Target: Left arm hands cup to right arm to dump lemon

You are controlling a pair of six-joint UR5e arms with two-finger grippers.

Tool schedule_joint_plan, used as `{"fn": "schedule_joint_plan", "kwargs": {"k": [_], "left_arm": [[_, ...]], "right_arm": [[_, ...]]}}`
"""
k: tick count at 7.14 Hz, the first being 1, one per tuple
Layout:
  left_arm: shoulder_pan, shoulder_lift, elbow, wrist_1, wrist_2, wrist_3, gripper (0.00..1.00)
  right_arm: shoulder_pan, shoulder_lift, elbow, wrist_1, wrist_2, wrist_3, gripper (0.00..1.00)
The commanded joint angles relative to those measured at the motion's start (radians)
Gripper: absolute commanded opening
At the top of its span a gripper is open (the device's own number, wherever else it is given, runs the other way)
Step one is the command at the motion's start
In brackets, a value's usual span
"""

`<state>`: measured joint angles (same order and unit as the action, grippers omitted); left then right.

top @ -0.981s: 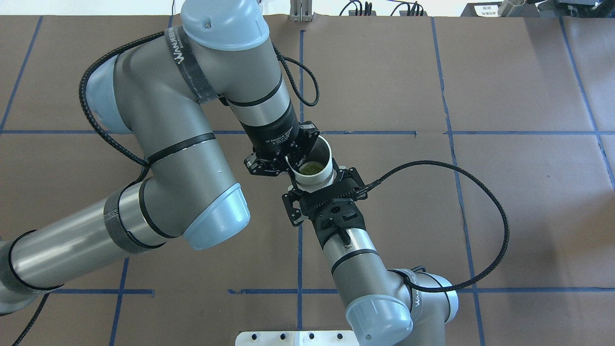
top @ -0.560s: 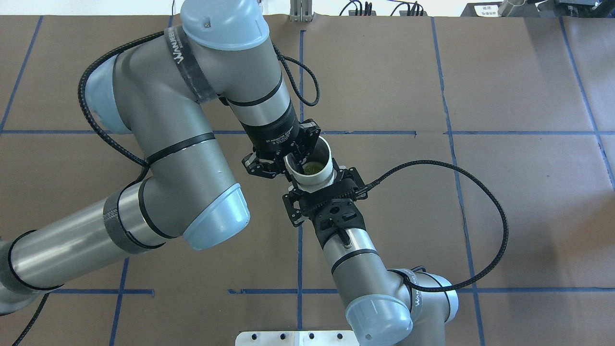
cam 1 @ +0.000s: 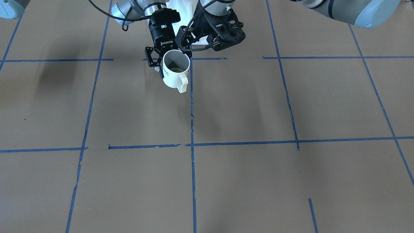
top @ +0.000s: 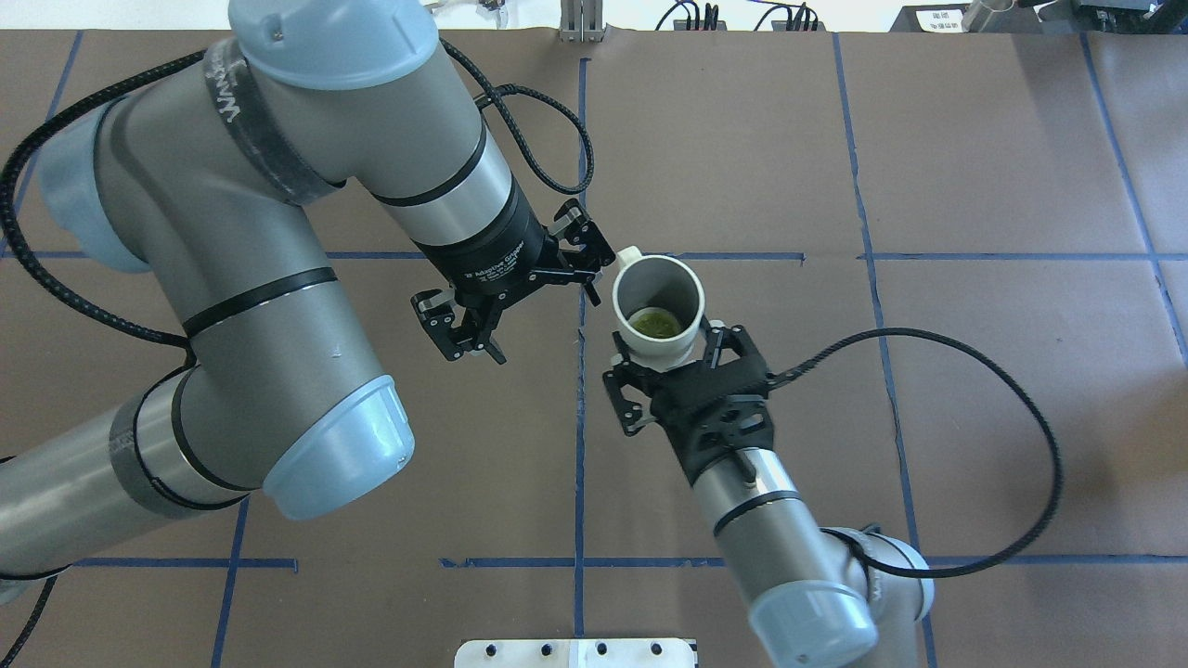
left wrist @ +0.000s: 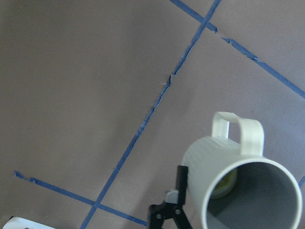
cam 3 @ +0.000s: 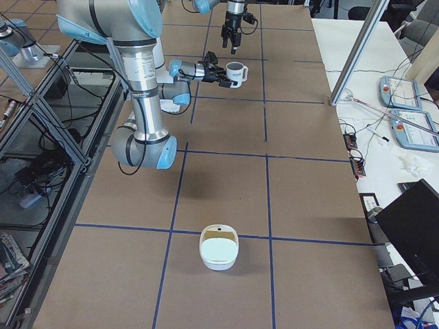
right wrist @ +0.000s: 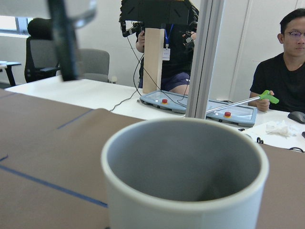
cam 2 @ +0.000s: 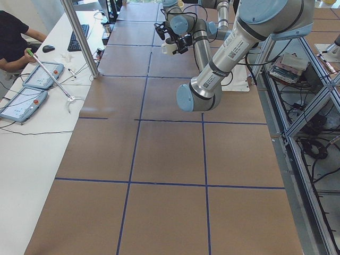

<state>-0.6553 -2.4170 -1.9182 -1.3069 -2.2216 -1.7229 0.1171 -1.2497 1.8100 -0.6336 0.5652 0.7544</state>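
The white cup (top: pixel 657 345) hangs above the table with its mouth up and its handle (top: pixel 630 252) on the far side. The yellow-green lemon (top: pixel 655 323) lies at its bottom. My right gripper (top: pixel 663 353) is shut on the cup's wall from the near side; the front view shows this grip on the cup (cam 1: pixel 174 79) too. My left gripper (top: pixel 546 320) is open and empty, just left of the cup and not touching it. The left wrist view shows the cup (left wrist: pixel 214 162) and the lemon (left wrist: pixel 228 181). The cup (right wrist: pixel 186 210) takes up the lower middle of the right wrist view, where the lemon is hidden.
Brown paper with blue tape lines (top: pixel 580 139) covers the table. A white tub (cam 3: pixel 219 248) stands near the table's right end. The right arm's black cable (top: pixel 1012 399) loops out to the right. Operators sit at a side desk (cam 2: pixel 32 79).
My left gripper has opened, let go of the cup's rim and pulled back to the left. My right arm has carried the cup a little to the right.
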Motion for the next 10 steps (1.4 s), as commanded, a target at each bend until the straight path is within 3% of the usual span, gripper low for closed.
{"fn": "schedule_joint_plan", "kwargs": {"k": [1,4,5,7,8,10], "left_arm": [[-0.004,0.016,-0.010,0.000,0.002,0.000,1.00],[-0.006,0.019,-0.016,0.002,0.017,0.000,1.00],[-0.006,0.019,-0.016,0.002,0.017,0.000,1.00],[-0.006,0.032,-0.030,0.003,0.034,0.000,1.00],[-0.006,0.035,-0.041,0.003,0.036,-0.001,1.00],[-0.004,0.033,-0.047,0.003,0.037,-0.003,1.00]], "right_arm": [[0.004,-0.297,0.003,0.489,-0.014,0.002,0.22],[0.007,-0.725,-0.014,1.009,-0.014,0.218,0.14],[0.009,-0.776,-0.040,1.146,-0.014,0.299,0.11],[0.009,-0.794,-0.328,1.468,-0.004,0.315,0.11],[0.009,-0.794,-0.422,1.573,0.001,0.316,0.10],[0.010,-0.827,-0.440,1.632,0.002,0.357,0.09]]}}
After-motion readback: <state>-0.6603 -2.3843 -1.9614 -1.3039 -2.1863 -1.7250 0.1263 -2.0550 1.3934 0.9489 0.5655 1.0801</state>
